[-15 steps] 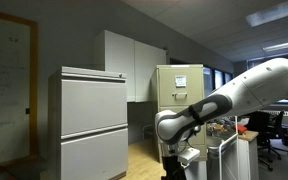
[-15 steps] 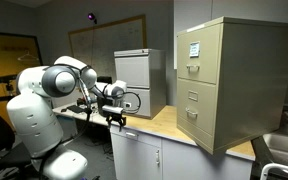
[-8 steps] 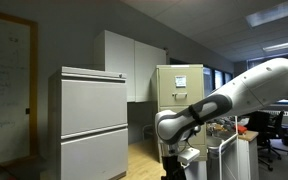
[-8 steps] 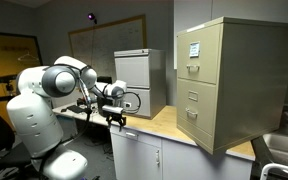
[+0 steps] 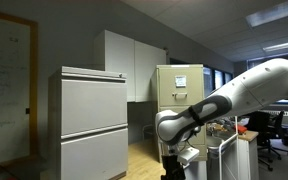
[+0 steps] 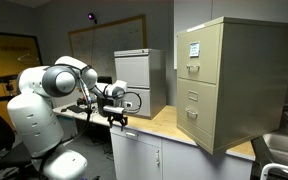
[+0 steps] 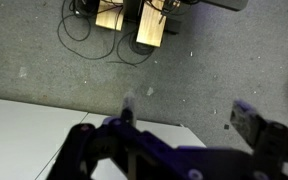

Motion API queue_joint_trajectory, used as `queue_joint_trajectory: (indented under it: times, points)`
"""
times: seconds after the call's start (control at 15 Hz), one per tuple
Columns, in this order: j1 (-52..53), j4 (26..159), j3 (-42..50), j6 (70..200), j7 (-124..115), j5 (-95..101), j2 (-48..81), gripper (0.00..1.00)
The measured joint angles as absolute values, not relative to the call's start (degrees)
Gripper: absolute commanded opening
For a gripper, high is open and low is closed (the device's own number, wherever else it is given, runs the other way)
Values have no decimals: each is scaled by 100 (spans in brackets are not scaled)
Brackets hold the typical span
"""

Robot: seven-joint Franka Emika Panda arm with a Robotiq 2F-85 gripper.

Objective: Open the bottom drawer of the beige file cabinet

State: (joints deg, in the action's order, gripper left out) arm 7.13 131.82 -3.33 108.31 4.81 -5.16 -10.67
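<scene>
The claw (image 6: 115, 118) hangs released, well apart at 9 o'clock of the shut bottom drawer (image 6: 202, 128); we judge it spread ready for the handle.

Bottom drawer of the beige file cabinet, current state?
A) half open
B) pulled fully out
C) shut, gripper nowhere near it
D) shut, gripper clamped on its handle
C: in an exterior view the bottom drawer sits flush in the front of the beige file cabinet, while the gripper hangs off to the side, clear of the cabinet.
</scene>
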Motion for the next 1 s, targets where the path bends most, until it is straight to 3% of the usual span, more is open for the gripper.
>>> queue_joint_trajectory:
  times: [0.53, 1.0]
  points:
    - [218, 12795, -247, 12015, 309, 444, -945, 100]
    - [-163, 11486, 21, 12579, 282, 1063, -486, 100]
